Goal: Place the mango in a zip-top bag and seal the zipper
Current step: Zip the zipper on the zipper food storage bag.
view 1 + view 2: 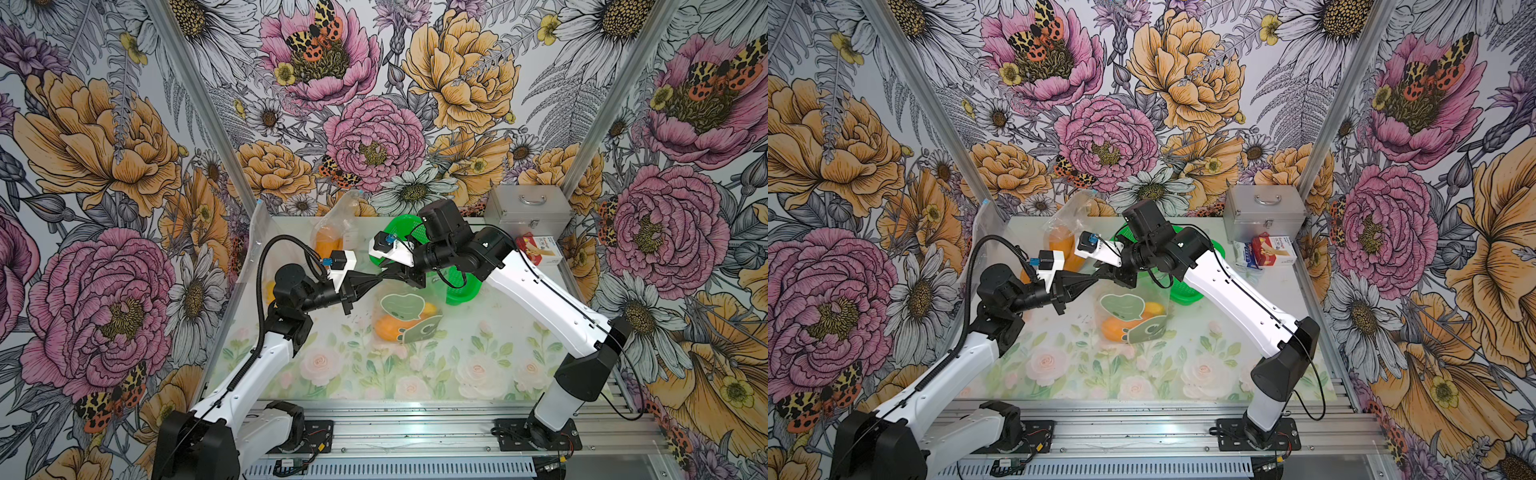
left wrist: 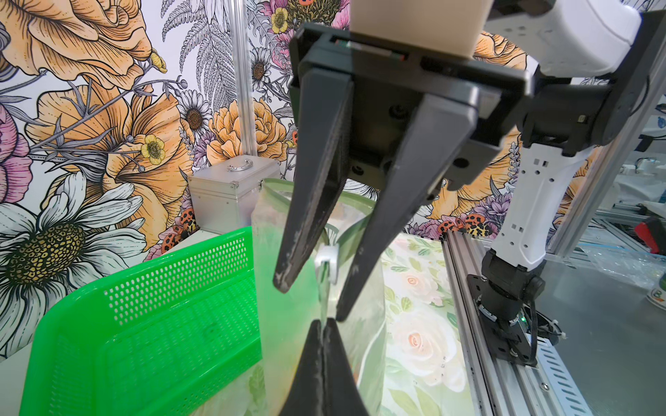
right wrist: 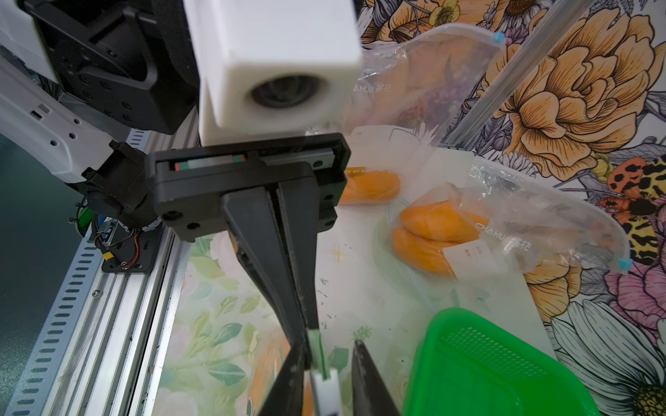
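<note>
1. Across the flowered surface (image 1: 478, 357), the task looks well past half done: the packing is finished and the sealing is left.
2. The green basket (image 1: 461, 286) sits just behind the raised bag and under the right arm. I judge it the likeliest thing to snag a pull along the zipper.
3. The spare bags (image 1: 332, 232) of orange fruit lean at the back. The metal case (image 1: 528, 212) and a small carton (image 1: 540, 249) stand well clear at the far right.
4. The leaf-printed zip-top bag (image 1: 405, 320) is held up mid-surface by its top edge, with the mango (image 1: 388, 328) low inside.
5. The left gripper (image 2: 323, 326) has its fingers clenched on one end of the zipper strip (image 3: 319, 349). The right gripper (image 2: 312, 300) has its fingers parted.
6. The white slider (image 2: 327, 261) sits between those parted fingers, not yet pinched. Beyond it the bag's mouth seems to gape.
</note>
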`<state>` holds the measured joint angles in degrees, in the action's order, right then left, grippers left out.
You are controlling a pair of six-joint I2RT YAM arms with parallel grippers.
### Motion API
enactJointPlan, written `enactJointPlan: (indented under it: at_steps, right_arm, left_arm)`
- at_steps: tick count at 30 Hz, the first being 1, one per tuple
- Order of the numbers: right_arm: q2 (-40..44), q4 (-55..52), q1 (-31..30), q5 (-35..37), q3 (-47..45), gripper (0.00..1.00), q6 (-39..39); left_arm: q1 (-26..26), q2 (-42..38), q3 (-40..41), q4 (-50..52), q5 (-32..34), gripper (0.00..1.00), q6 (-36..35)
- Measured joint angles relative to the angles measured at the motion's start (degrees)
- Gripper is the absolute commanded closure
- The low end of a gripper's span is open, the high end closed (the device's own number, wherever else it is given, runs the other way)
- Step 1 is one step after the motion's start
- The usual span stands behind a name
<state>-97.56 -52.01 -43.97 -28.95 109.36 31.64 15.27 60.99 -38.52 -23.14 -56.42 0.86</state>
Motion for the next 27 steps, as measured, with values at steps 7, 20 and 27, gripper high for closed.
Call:
enactJointPlan:
  at_steps: [7, 20, 27]
  right_arm:
    - [0.0, 0.0, 0.0, 0.7, 0.0, 0.77, 0.0]
    - [0.0, 0.0, 0.0, 0.7, 0.0, 0.93, 0.2]
    - [0.1, 0.7, -0.1, 2.4, -0.7, 0.96, 0.2]
  left_arm:
    - [0.0, -0.2, 0.0, 0.8, 1.8, 1.00, 0.0]
    - [-0.2, -0.2, 0.0, 1.3, 4.2, 1.00, 0.0]
    - [-1.0, -0.3, 0.0, 1.4, 5.8, 1.00, 0.2]
